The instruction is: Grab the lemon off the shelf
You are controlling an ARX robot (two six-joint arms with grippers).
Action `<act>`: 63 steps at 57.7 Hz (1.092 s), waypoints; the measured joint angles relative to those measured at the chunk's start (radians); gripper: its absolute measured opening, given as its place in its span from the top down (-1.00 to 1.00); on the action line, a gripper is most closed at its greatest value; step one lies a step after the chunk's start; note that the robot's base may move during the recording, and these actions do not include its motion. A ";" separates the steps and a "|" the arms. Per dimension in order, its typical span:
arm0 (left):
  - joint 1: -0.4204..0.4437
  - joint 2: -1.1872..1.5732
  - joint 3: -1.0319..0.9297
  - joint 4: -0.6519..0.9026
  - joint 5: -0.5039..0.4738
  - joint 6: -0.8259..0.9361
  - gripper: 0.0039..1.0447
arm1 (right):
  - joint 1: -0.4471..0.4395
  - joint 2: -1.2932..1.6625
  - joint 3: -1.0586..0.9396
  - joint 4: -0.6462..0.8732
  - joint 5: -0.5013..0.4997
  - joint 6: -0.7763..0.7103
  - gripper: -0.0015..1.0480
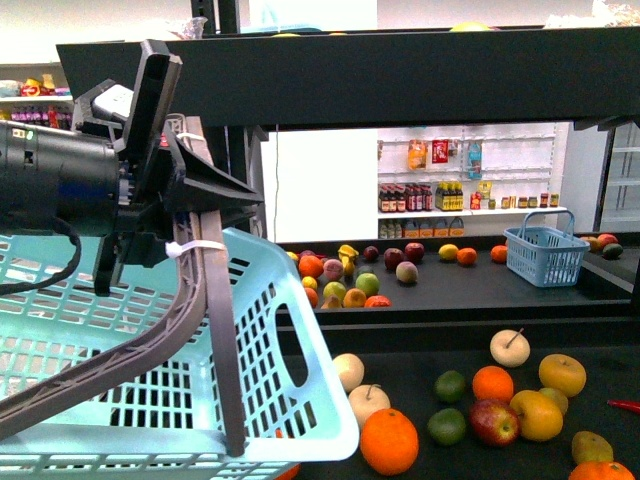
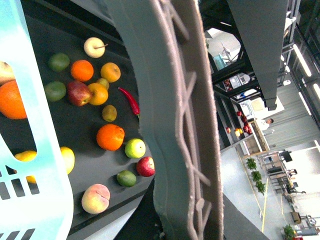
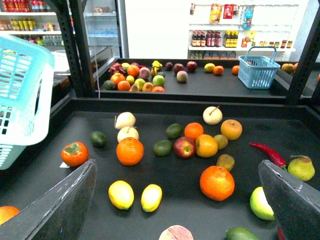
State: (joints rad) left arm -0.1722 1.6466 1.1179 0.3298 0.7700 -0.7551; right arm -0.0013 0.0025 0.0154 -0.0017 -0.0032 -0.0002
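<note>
Right gripper jaws gape empty above the lemon on the shelf, while left gripper jaws clamp the handle of the basket, likely to receive it.

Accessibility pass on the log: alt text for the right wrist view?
Open right gripper over a black shelf tray, two yellow lemons side by side just ahead. Oranges, an apple and a red chili lie scattered beyond; a light-blue basket hangs at the edge.
</note>
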 joint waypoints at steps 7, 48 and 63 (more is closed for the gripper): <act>-0.030 0.012 0.017 0.016 -0.001 -0.005 0.84 | 0.000 0.000 0.000 0.000 0.000 0.000 -0.86; -0.148 0.052 0.025 0.096 -0.090 -0.081 0.84 | 0.000 0.000 0.000 0.000 0.000 0.000 -0.86; -0.155 0.056 0.028 0.076 -0.116 -0.082 0.84 | 0.009 0.014 0.006 -0.031 0.037 -0.015 -0.86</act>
State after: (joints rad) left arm -0.3275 1.7023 1.1458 0.4057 0.6544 -0.8371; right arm 0.0074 0.0162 0.0216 -0.0326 0.0341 -0.0154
